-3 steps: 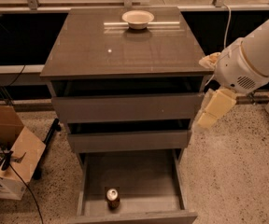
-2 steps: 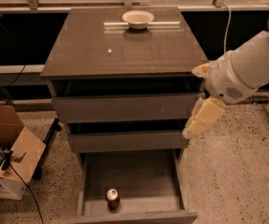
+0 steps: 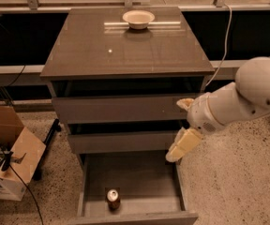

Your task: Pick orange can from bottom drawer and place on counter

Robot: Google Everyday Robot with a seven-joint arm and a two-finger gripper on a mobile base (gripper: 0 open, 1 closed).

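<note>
The orange can [image 3: 113, 198] is in the bottom drawer [image 3: 135, 177], which is pulled out. The can stands straight up, so its long way runs up and down. Its shiny silver top faces up. It is close to the front wall of the drawer, a bit left of the middle in the picture.

The end effector [image 3: 175, 130] hangs in front of the two closed drawers, near their right edge and above the back right corner of the open drawer. It looks released. Its two cream fingers are spread apart and nothing is between them.

From the end effector, the can is lower, more to the left in the picture, and nearer the drawer front. I think the one arm must go down and across to reach it. A grab around the sides looks best, since the can is round, smooth, hard metal that could tip over.

The desk [image 3: 125, 50] top is flat, glossy and grey-brown. A small white bowl [image 3: 138, 18] sits near its far edge.
</note>
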